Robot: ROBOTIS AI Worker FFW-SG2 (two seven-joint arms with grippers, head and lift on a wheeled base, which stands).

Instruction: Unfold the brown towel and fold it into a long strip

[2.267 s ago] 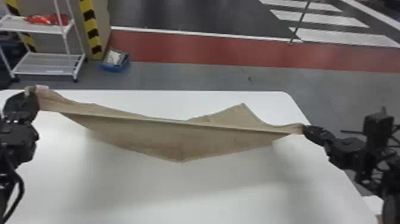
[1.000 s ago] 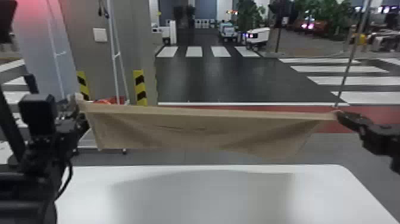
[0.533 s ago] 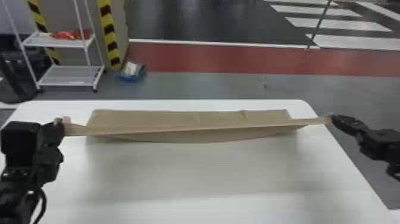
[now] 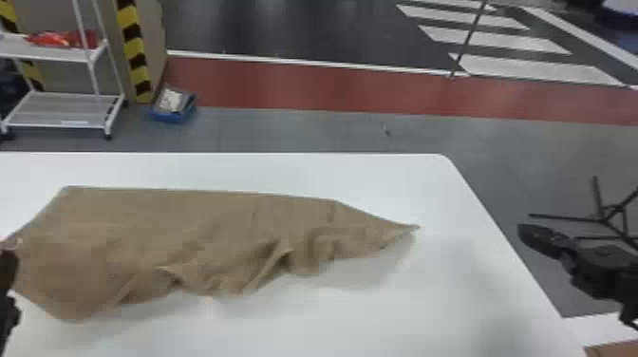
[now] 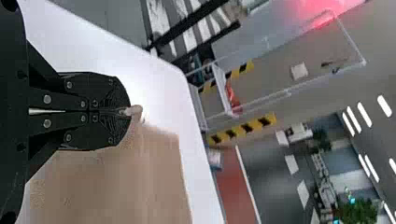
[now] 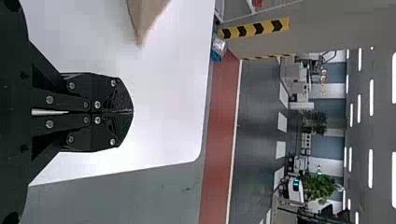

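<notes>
Well, a cart [image 4: 52,108] and bin [image 4: 172,115] stand past the table [image 4: 451,285] (left hand [image 4: 6,270] clamping towel [image 4: 190,223], right hand [image 4: 521,230] closed).

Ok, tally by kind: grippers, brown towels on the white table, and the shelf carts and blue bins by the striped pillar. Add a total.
Grippers: 2 (left gripper, right gripper)
Brown towel: 1
Shelf cart: 1
Blue bin: 1
Total: 5

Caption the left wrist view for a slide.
Left gripper pinches a corner of the brown towel over the white table, red floor strip beyond.
</notes>
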